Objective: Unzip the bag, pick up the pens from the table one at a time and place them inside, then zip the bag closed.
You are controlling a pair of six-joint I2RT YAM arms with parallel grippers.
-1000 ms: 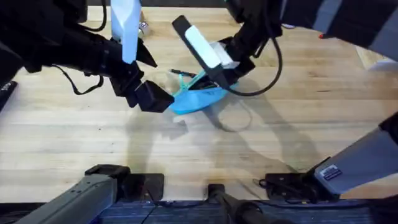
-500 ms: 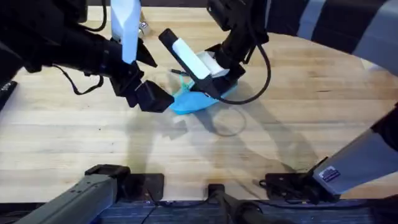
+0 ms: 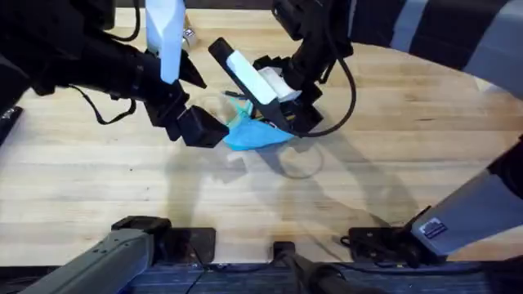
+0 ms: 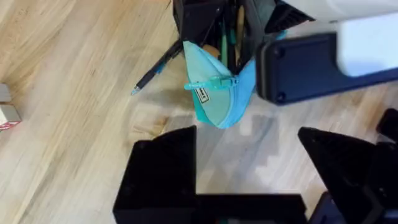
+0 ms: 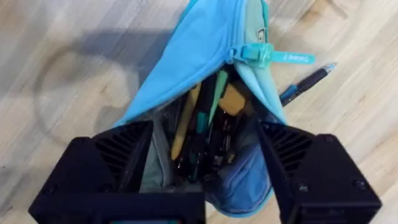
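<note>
The light-blue bag (image 3: 255, 135) lies mid-table with its zipper open and the teal pull (image 5: 274, 56) at one end. Several dark pens and other sticks lie inside it (image 5: 205, 134). One dark pen (image 4: 155, 69) rests on the table (image 3: 392, 155) beside the bag, and it is also visible in the right wrist view (image 5: 305, 83). My right gripper (image 5: 205, 177) is open, its fingers straddling the bag's open mouth (image 3: 286, 114). My left gripper (image 4: 249, 168) is open just short of the bag's zipper end (image 3: 204, 128), holding nothing.
A small white and red block (image 4: 6, 113) lies on the wood away from the bag. A small metal item (image 3: 189, 35) sits at the far edge. The right arm's cable (image 3: 347, 90) loops beside the bag. Open wood lies in front.
The right gripper has opened over the open bag. The bag's right end has sunk under it. The left arm has stayed put.
</note>
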